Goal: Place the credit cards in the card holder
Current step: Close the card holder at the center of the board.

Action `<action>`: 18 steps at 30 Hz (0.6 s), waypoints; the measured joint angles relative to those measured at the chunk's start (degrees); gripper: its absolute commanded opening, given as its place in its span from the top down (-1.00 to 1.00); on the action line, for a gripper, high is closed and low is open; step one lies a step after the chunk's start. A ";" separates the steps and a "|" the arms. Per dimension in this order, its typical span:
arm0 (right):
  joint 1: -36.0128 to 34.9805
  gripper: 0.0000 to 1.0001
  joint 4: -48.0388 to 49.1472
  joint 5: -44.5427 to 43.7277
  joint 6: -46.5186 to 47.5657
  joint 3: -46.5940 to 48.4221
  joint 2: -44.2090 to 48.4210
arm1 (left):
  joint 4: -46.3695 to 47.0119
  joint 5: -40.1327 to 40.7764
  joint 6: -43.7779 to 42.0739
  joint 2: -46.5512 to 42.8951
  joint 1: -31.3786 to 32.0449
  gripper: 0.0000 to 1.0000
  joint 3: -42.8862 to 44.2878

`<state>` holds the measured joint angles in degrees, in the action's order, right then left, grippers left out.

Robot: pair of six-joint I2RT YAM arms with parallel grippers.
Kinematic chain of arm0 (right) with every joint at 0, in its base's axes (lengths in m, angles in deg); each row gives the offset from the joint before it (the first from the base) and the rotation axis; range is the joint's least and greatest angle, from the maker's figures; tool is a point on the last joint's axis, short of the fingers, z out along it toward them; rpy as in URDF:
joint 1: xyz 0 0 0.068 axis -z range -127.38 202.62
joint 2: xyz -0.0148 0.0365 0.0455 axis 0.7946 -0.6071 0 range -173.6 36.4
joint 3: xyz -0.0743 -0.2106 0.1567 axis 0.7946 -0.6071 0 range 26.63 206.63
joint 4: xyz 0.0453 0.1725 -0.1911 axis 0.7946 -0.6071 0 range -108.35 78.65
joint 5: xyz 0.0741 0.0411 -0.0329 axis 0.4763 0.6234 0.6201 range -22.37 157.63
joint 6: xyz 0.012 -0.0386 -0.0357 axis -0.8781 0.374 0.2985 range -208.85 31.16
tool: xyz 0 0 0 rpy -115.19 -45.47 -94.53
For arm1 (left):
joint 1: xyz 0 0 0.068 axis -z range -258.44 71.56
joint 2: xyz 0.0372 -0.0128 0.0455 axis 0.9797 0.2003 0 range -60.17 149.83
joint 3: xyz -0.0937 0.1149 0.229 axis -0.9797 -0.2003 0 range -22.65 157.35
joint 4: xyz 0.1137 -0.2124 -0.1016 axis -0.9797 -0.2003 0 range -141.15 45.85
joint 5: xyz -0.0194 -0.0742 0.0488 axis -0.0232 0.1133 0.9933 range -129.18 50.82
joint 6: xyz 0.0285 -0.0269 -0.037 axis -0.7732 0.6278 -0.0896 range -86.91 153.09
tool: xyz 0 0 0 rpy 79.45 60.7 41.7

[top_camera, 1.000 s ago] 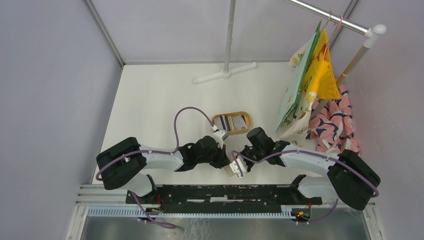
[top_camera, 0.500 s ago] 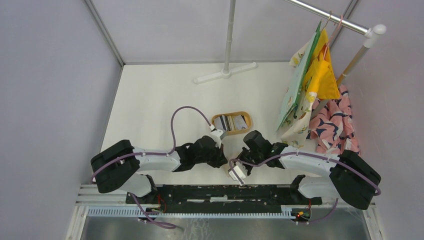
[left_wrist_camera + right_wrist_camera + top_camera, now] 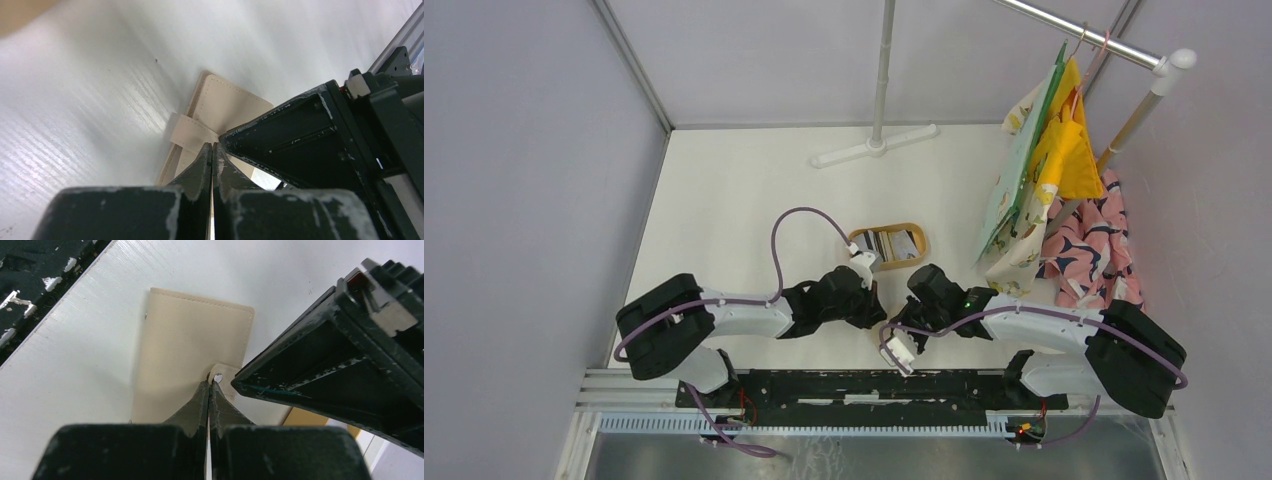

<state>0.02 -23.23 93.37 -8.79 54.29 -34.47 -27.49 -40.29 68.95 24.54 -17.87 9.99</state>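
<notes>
The card holder [image 3: 185, 335], a flat beige wallet, lies closed on the white table near the front rail. Its strap [image 3: 192, 132] wraps over one edge, and the snap button [image 3: 218, 376] shows on the tab. My left gripper [image 3: 212, 146] is shut, its tips at the strap. My right gripper [image 3: 210, 382] is shut too, tips right beside the snap button. In the top view the two grippers [image 3: 871, 315] [image 3: 889, 325] meet nose to nose over the card holder and hide it. The credit cards [image 3: 889, 245], striped and dark, lie in the oval tray behind.
The oval wooden tray [image 3: 925, 243] sits just behind the grippers. A white stand base [image 3: 874, 147] lies at the back. Clothes hang on a rack [image 3: 1049, 170] at the right. The black front rail [image 3: 854, 385] runs close to the card holder.
The right gripper has turned a little, now covering the card holder in the top view. The left arm shifted slightly. Both grippers stayed shut.
</notes>
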 measured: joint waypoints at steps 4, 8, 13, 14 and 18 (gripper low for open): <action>-0.35 1.00 -0.07 -0.59 0.00 0.07 0.02 | 1.14 -0.98 0.61 1.86 -0.09 0.97 0.26; -0.57 1.00 -0.09 -0.94 -0.02 0.09 0.02 | 1.62 -1.44 0.79 2.71 -0.09 0.97 0.52; -0.66 1.00 -0.15 -1.14 -0.02 0.13 0.02 | 1.70 -2.34 0.81 3.72 -0.11 0.96 1.20; -0.68 1.00 -0.20 -1.20 -0.02 0.13 0.02 | 1.70 -2.40 0.81 4.00 -0.13 0.97 1.40; -1.01 1.00 -0.26 -1.70 -0.02 0.20 0.02 | 1.73 -2.47 1.27 4.31 -0.24 0.96 1.51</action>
<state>-0.99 -23.50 91.67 -8.82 54.49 -34.45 -25.76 -42.76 70.22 28.84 -18.11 11.50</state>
